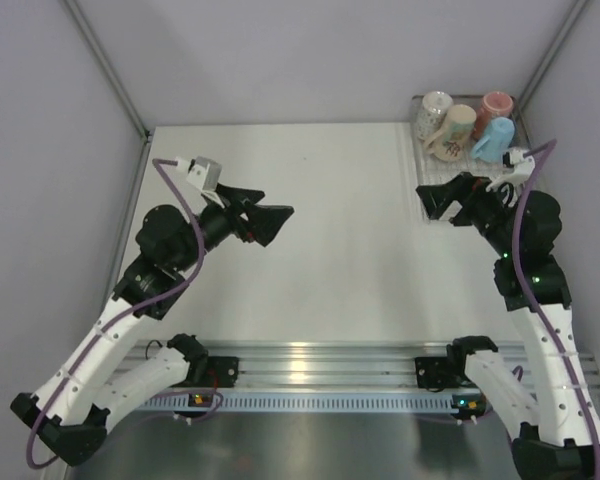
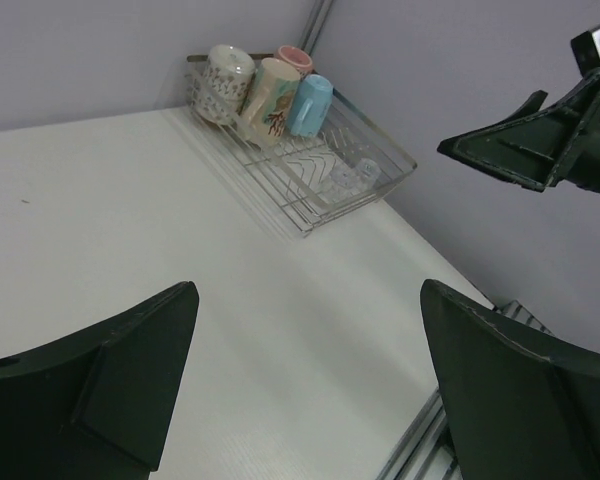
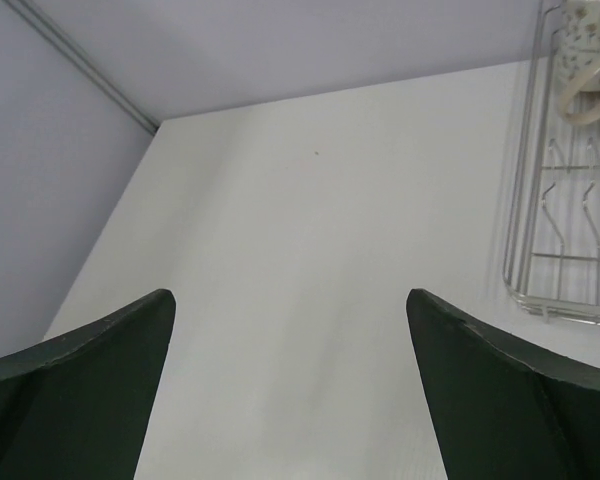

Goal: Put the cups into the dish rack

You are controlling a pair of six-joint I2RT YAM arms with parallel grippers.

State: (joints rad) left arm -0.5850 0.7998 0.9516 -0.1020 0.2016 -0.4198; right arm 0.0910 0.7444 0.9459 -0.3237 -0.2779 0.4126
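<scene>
Left gripper (image 2: 308, 300): nearest the lens, jaws spread wide with nothing between them, hanging above the left half of the table (image 1: 350, 230).
Right gripper (image 1: 430, 203): released and empty, at the near end of the dish rack (image 1: 430, 168).
Dish rack: far right corner of the table.
Cups: all four are grouped at the rack's far end, the white patterned mug (image 1: 435, 108) beside the cream mug (image 1: 457, 125), then the pinkish-red mug (image 1: 497, 103) and the light blue mug (image 1: 495, 135).

Top view: overhead, looking down table (image 1: 330, 230) from near edge; wrist views: low, facing across it; all share dish rack (image 1: 430, 172).
</scene>
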